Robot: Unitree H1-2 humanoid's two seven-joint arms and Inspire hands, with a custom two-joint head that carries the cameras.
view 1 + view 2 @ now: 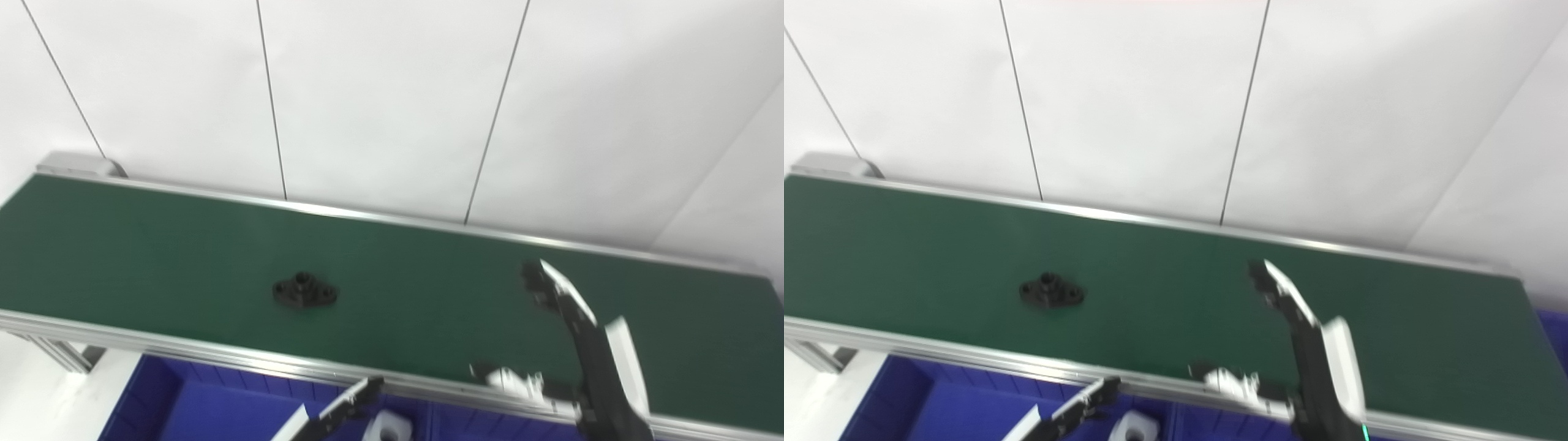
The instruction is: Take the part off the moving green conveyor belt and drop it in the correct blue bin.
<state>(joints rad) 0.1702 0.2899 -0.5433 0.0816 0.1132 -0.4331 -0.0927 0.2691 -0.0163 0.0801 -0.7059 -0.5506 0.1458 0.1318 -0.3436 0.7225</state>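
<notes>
black part (304,290) sits on the green conveyor belt (153,245), left of the belt's middle and nearer its near edge than its far edge, lying flat with its long axis running along the belt's length, small boss sticking up in the centre. our right robot hand (566,343) is up over the belt toward its right end, fingers (554,288) stretched out and apart, thumb out to the left near the near rail, holding nothing. the part lies well apart from it, off to its left along the belt, at about the same depth across the belt. our left robot hand (343,407) is low, below the near rail and over the blue bin (184,404), only the fingertips show so we cannot tell whether it is spread or closed. we judge the left robot hand is nearer the part, which lies up and a bit left of it across the rail, though the right one is already over the belt. a white piece (389,427) lies in the bin by the left fingertips. frames are blurry, and we cannot tell which way the belt runs, so whichever hand goes has to allow for drift along the long axis.
</notes>
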